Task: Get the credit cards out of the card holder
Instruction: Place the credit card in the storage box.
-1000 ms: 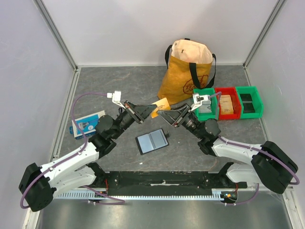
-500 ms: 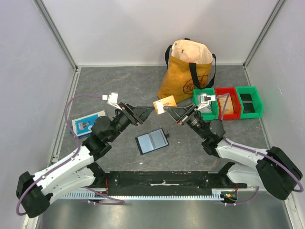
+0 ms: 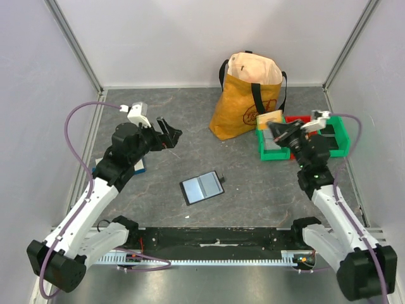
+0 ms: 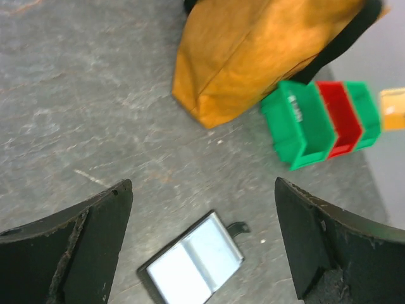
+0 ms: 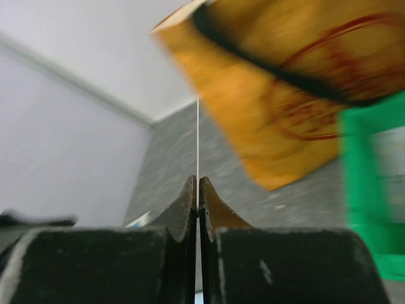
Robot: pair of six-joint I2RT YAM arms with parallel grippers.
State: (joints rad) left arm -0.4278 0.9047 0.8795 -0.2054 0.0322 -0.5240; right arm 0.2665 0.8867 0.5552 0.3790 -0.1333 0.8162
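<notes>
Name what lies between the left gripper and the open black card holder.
Nothing lies there. Only bare grey table separates the left gripper from the card holder, as the top external view shows.

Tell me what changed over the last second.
The right tool, shut on the orange card, swung away to the right and now holds it above the nearest green bin. The left tool, open and empty, drew back to the left. The card holder stayed open on the table with pale cards inside; the bag did not move.
</notes>
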